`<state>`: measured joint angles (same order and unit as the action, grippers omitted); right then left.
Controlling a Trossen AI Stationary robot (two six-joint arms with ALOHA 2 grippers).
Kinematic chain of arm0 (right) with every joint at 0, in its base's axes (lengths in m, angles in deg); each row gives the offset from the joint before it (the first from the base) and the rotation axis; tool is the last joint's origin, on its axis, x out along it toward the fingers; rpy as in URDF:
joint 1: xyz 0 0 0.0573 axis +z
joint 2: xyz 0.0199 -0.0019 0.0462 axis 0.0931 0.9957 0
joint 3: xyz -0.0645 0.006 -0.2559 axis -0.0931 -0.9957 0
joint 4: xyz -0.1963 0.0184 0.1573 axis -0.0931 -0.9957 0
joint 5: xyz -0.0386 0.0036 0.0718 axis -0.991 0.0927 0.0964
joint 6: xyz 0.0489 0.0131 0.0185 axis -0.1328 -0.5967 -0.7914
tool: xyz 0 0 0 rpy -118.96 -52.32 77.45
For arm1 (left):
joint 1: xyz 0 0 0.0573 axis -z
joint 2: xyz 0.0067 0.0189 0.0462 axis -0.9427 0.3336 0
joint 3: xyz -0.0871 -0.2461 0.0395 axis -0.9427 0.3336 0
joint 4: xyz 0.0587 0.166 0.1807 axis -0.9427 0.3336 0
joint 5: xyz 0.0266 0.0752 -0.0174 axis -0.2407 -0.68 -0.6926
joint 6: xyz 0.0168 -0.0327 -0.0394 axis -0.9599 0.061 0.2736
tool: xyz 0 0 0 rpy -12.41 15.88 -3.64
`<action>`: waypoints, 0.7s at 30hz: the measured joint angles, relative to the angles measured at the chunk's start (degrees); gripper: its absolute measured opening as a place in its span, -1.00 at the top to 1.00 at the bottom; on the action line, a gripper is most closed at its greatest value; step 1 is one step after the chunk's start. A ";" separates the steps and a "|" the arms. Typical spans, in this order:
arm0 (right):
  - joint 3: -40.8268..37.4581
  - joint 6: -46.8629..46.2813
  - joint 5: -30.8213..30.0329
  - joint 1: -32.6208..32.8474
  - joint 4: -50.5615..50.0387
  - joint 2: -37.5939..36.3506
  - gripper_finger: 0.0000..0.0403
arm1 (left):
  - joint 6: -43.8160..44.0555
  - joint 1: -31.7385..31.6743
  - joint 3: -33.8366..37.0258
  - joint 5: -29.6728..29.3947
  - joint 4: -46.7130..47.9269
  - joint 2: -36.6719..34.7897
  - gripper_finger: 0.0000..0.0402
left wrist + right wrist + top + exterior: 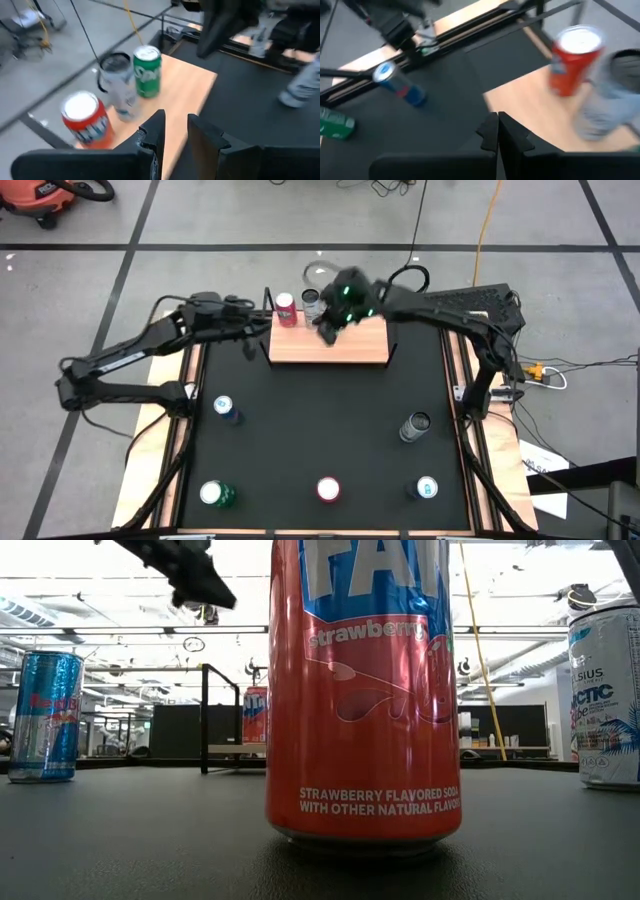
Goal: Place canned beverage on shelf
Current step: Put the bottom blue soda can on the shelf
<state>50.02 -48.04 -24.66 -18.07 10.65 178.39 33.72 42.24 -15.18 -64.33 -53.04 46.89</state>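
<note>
The wooden shelf [345,345] stands at the table's far edge. On its left end stand a red can [287,308], a silver can [117,82] and a green can [147,70], each upright on its base. My left gripper [172,135] hovers at the shelf's left end [252,332], its fingers a narrow gap apart with nothing between them. My right gripper [497,132] is shut and empty, raised over the shelf [328,330] just to the right of the cans. In the high view it hides the green can.
More cans stand upright on the black table: a blue one [224,408] and a green one [215,494] on the left, a red one [328,489] at the near edge, a blue-white one [425,488] and a silver one [415,425] on the right. The shelf's right half is bare.
</note>
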 joint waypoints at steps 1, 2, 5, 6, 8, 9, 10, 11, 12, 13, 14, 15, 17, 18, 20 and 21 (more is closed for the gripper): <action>0.00 -0.73 -1.84 2.10 -0.06 0.01 1.00 | 1.44 0.49 0.00 0.80 1.45 -0.95 0.60; 0.00 -1.48 -3.72 4.23 -0.10 0.02 1.00 | 2.63 1.08 0.04 1.65 2.36 -1.85 0.60; -0.83 -4.90 -9.79 10.43 2.17 0.02 1.00 | 5.37 3.64 2.00 3.65 2.46 -4.07 0.60; -1.27 -6.19 -11.37 12.38 3.44 0.02 1.00 | 6.54 4.74 2.89 3.69 2.40 -4.50 0.60; -2.05 -8.03 -14.43 16.19 4.63 0.04 1.00 | 8.36 7.54 4.87 3.65 2.38 -4.72 0.60; -2.33 -8.66 -16.23 18.02 4.72 0.04 1.00 | 9.31 9.13 5.90 3.59 2.13 -4.72 0.60; -2.64 -9.31 -18.10 19.64 4.76 0.04 1.00 | 10.21 10.91 6.76 3.18 1.58 -4.72 0.60; -3.00 -10.12 -19.60 21.13 4.59 0.04 1.00 | 11.04 12.64 7.41 2.43 1.01 -4.72 0.60; -3.39 -10.86 -20.75 22.46 4.27 0.04 1.00 | 12.01 14.38 7.78 1.26 0.19 -4.64 0.60; -3.63 -11.49 -21.82 23.81 3.61 0.04 1.00 | 12.69 16.18 8.01 -0.02 -1.08 -4.42 0.60; -3.78 -11.88 -22.28 25.04 2.81 0.05 1.00 | 13.59 17.89 8.15 -1.28 -2.48 -4.19 0.60; -3.80 -12.18 -23.10 26.29 2.26 0.11 1.00 | 14.27 19.48 8.19 -2.80 -3.47 -3.99 0.60; -3.80 -12.53 -23.58 28.34 1.52 -0.12 1.00 | 16.18 22.54 8.22 -5.16 -6.20 -3.65 0.60; -3.80 -12.77 -23.58 29.34 0.80 -0.43 1.00 | 17.28 24.01 8.20 -6.30 -7.58 -3.49 0.60; -3.80 -12.94 -24.28 31.21 -0.36 -1.26 1.00 | 19.69 26.99 8.19 -9.59 -9.22 -3.10 0.60; -3.80 -13.10 -25.36 32.44 -1.37 -1.85 1.00 | 20.93 28.47 8.20 -11.54 -9.68 -2.65 0.60</action>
<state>46.21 -61.13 -50.02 14.37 9.28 176.54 54.66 70.72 -6.98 -75.86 -62.72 44.24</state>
